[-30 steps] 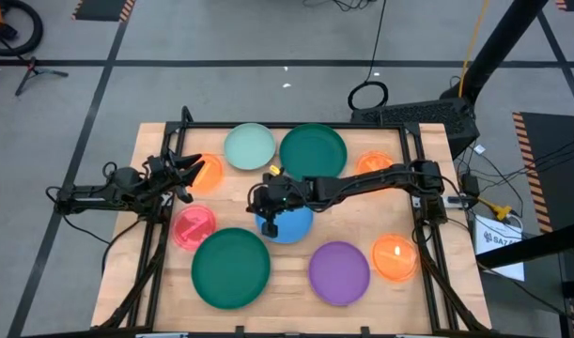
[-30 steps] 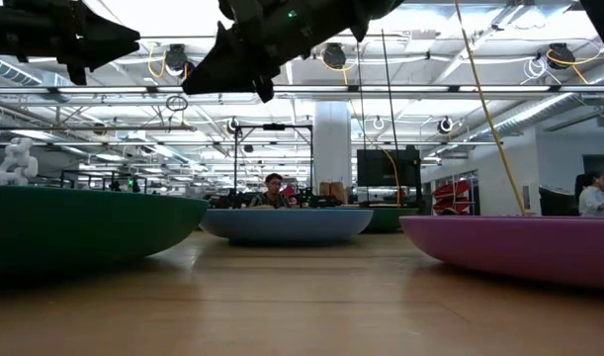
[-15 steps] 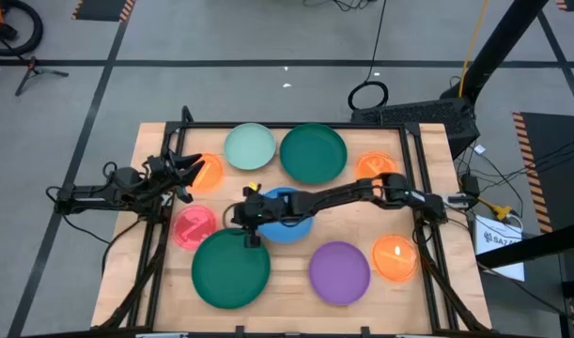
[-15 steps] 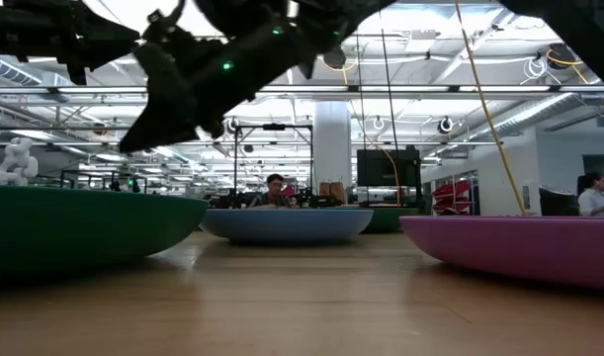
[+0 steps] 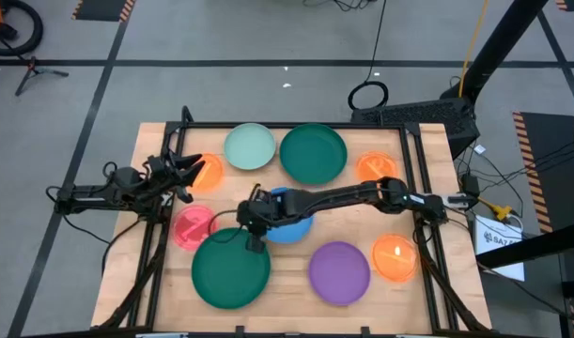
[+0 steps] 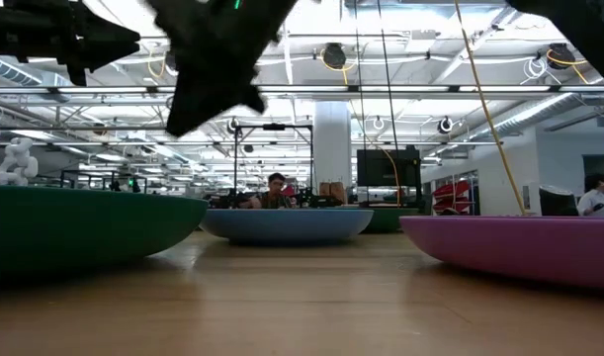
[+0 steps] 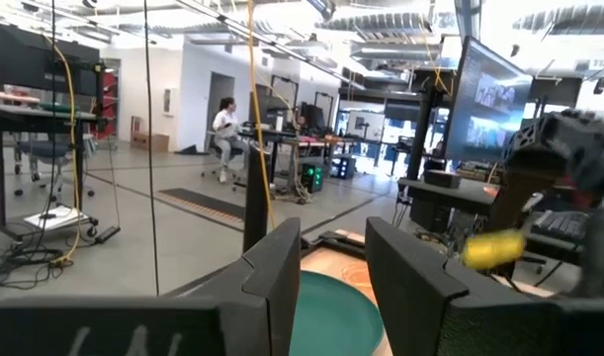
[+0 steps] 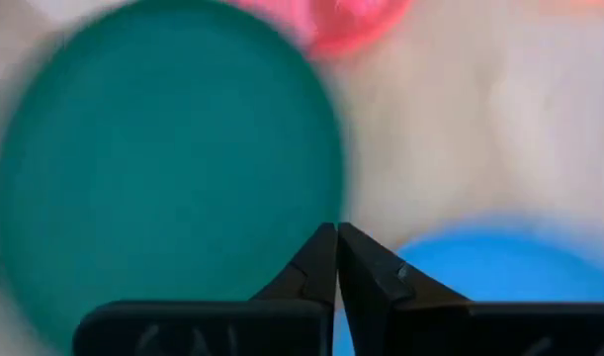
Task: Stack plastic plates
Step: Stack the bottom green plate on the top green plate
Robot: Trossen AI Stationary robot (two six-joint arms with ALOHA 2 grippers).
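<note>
A wooden desk (image 5: 287, 272) seen from above carries round plastic plates laid out singly, none stacked. Along the far edge sit a mint plate (image 5: 249, 146) and a dark green plate (image 5: 313, 153), with a small orange plate (image 5: 374, 166) just beside the green one. At the left edge lies another small orange plate (image 5: 209, 174), and nearer the front a pink plate (image 5: 193, 226). A second, larger dark green plate (image 5: 230, 268) lies at the front left, a blue plate (image 5: 288, 221) in the middle, a purple plate (image 5: 339, 272) at the front, and a third orange plate (image 5: 395, 257) at the front right. The right arm stretches across the desk from the right side, and the right gripper (image 5: 252, 223) hangs between the blue plate and the front green plate, above the green plate's far rim. Its fingers (image 8: 321, 272) are pressed together with nothing between them. The left gripper (image 5: 185, 174) waits at the left edge beside the orange plate there, its fingers (image 7: 282, 277) parted and holding nothing. In the level view, a person (image 6: 273, 191) sits far off in the room behind the desk.
</note>
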